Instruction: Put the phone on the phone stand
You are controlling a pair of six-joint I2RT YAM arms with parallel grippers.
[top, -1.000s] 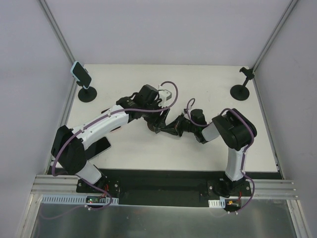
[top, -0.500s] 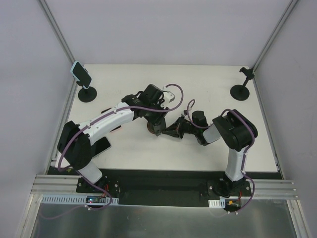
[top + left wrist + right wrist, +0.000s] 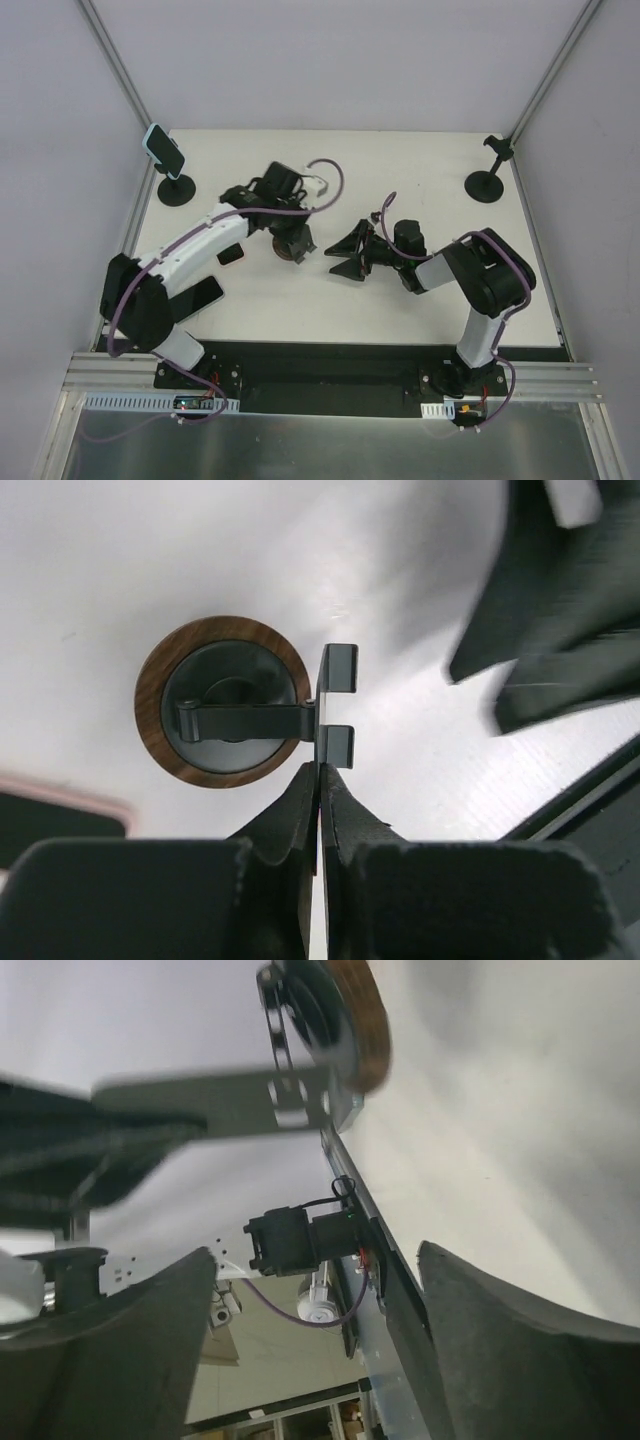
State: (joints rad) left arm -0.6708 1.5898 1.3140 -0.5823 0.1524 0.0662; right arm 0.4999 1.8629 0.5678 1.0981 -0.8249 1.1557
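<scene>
Task barely begun on the white counter [image 3: 420, 300]: the phone [image 3: 204, 296] lies flat near the left edge, well apart from the wood-based phone stand [image 3: 222, 701]. The left gripper [image 3: 318, 770], arm stretched mid-counter, pinches the stand's cradle plate. The right gripper [image 3: 341, 257] faces it, jaws spread wide.

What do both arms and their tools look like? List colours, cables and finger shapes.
Left arm: white links, black joints, a purple cable looped along it. Right arm: mostly black shells with pale links, also purple-cabled. Left tool: dark matte fingers tapering to narrow tips. Right tool: broad, dark, rough-textured fingers.
</scene>
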